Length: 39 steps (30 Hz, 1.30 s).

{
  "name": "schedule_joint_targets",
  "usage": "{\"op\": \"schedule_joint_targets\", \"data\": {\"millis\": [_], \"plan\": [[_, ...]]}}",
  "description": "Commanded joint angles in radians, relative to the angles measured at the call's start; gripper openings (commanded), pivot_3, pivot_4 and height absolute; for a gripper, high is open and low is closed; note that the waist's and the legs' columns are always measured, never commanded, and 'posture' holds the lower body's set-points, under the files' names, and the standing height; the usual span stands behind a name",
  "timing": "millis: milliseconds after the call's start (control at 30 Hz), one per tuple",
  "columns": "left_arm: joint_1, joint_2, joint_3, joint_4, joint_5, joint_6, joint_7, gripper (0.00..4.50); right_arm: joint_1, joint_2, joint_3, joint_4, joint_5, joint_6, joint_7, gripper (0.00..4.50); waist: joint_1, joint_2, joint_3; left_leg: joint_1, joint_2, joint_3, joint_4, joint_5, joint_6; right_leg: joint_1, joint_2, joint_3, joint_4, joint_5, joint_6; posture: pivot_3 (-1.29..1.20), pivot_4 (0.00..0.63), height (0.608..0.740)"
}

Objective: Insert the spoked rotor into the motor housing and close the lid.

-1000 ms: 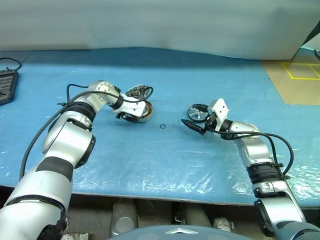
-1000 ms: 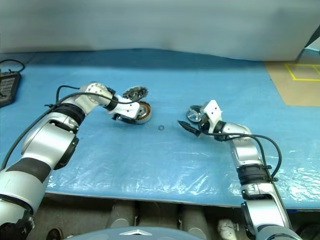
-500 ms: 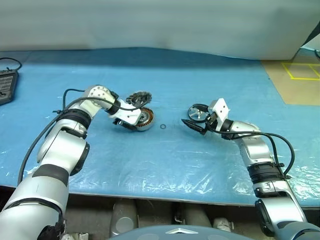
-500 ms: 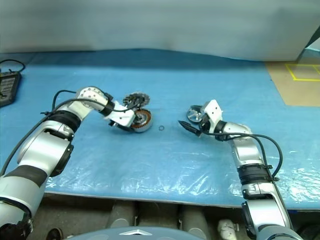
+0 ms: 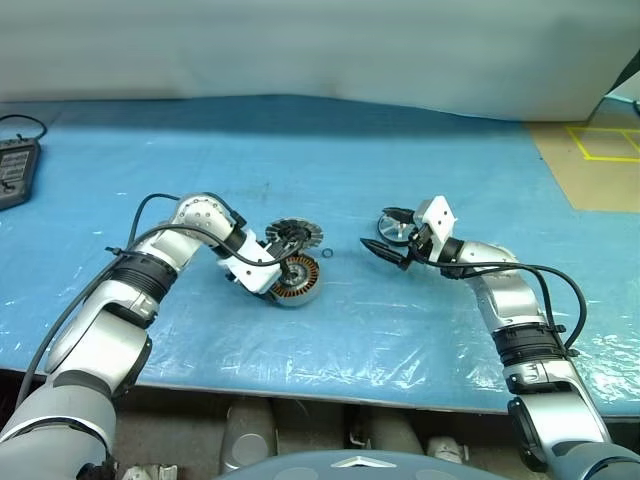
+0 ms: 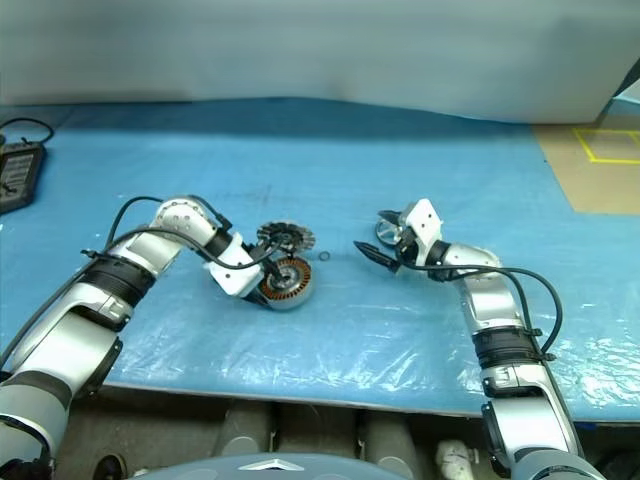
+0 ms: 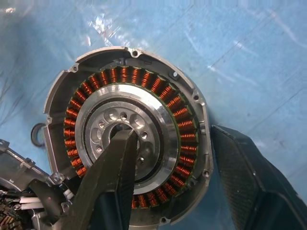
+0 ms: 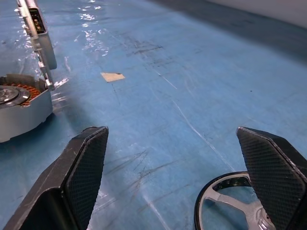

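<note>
Motor housing (image 5: 293, 281) sits on the blue plastic-covered table (image 5: 330, 330), open face tilted up, its ring of copper windings and central hole showing. Left gripper (image 7: 172, 167) is clamped on it: one black finger (image 7: 112, 175) reaches into the central hole, the other (image 7: 249, 177) lies against the outside of the silver wall, so the housing's side is pinched between them. Just behind the housing, touching or nearly touching its far edge, the lid (image 5: 297, 235) stands upright, a grey disc with a jagged toothed edge. A small black ring (image 5: 326, 255) rests on the table just beside the lid, toward the right arm.

Spoked rotor (image 5: 395, 227), black-rimmed with silver spokes, lies flat on the table well apart from the housing. Right gripper (image 8: 184, 158) hangs just over it with its two fingers spread wide, holding nothing; the rotor's rim shows between and below the fingertips. A black device (image 5: 12, 172) with a cable sits at the table's far left edge.
</note>
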Motion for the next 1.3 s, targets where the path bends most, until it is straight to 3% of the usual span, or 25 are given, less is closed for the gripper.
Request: {"op": "schedule_joint_targets", "data": {"millis": [33, 167, 400, 600, 900, 1133, 1300], "plan": [[0.019, -0.006, -0.040, -0.025, -0.003, 0.026, -0.021, 2.07, -0.008, 0.000, 0.000, -0.032, 0.010, -0.007, 0.006, 4.50, -0.001, 0.000, 0.000, 0.000, 0.000, 0.000, 0.000, 0.000, 0.000, 0.000, 0.000, 0.000, 0.000, 0.000, 0.000, 0.00, 0.150, 0.740], [0.007, -0.021, -0.029, 0.004, 0.017, 0.032, -0.013, 2.07, -0.006, 0.005, 0.001, -0.038, 0.011, -0.004, 0.006, 4.50, -0.001, 0.000, 0.000, 0.000, 0.000, 0.000, 0.000, 0.000, 0.000, 0.000, 0.000, 0.000, 0.000, 0.000, 0.000, 0.00, 0.150, 0.740], [0.004, -0.065, 0.010, -0.005, 0.006, 0.052, 0.042, 4.42, -0.013, 0.015, 0.009, -0.038, 0.009, -0.003, 0.010, 4.50, -0.003, 0.000, 0.000, 0.000, 0.000, 0.000, 0.001, -0.001, -0.002, 0.000, 0.000, 0.000, 0.000, 0.000, 0.000, 0.00, 0.150, 0.740], [0.038, -0.035, 0.042, -0.106, -0.061, 0.136, 0.019, 4.47, -0.016, 0.019, 0.016, -0.038, 0.011, -0.001, 0.020, 4.50, -0.005, 0.000, 0.000, -0.001, 0.000, 0.000, 0.000, 0.000, 0.001, -0.001, 0.001, 0.000, 0.000, 0.000, 0.000, 0.00, 0.150, 0.740], [0.134, 0.096, 0.159, -0.364, -0.242, 0.462, -0.013, 4.47, -0.015, 0.027, 0.015, -0.039, 0.031, 0.008, 0.042, 4.50, -0.007, 0.001, 0.000, -0.002, 0.001, 0.001, -0.001, -0.001, -0.001, -0.003, 0.002, 0.001, 0.000, 0.000, 0.000, 0.00, 0.150, 0.740], [0.196, 0.146, 0.306, -0.478, -0.405, 0.752, 0.051, 4.47, -0.018, 0.038, 0.025, -0.030, 0.035, 0.007, 0.077, 4.50, -0.007, 0.001, 0.000, -0.002, 0.001, 0.001, 0.000, -0.001, -0.002, -0.003, 0.001, 0.001, 0.000, 0.000, 0.000, 0.00, 0.150, 0.740], [0.328, 0.150, 0.412, -0.526, -0.452, 0.798, 0.149, 4.47, 0.000, 0.045, 0.047, -0.028, 0.027, 0.007, 0.110, 4.50, -0.018, 0.001, 0.000, -0.002, 0.001, 0.001, -0.001, -0.001, -0.002, -0.003, 0.002, 0.001, 0.000, 0.000, 0.000, 0.00, 0.150, 0.740]]}}
